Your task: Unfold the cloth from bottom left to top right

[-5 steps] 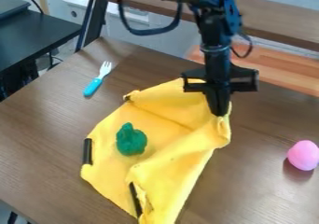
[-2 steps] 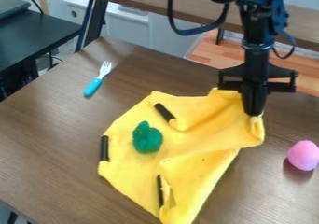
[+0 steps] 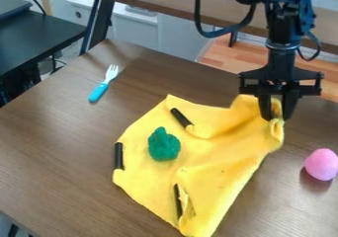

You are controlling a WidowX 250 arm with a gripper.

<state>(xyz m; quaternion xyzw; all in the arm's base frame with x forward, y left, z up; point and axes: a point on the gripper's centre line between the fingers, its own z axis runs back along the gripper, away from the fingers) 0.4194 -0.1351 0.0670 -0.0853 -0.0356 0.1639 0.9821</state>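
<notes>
Beneath the black pincer [image 3: 277,119], we find the upper right end of the yellow cloth [image 3: 221,159], bunched between fingertips that stand a little apart. From there we trace the cloth down and leftward over the brown table [image 3: 59,147], creased, partly folded. We log a green lump [image 3: 163,144] on it, left of the pincer and lower.

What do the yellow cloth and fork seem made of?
The yellow cloth looks like soft, matte fabric, perhaps felt or fleece, given its rounded folds. The fork seems smooth plastic, with an even blue handle and white tines, though coated metal can't be ruled out.
</notes>
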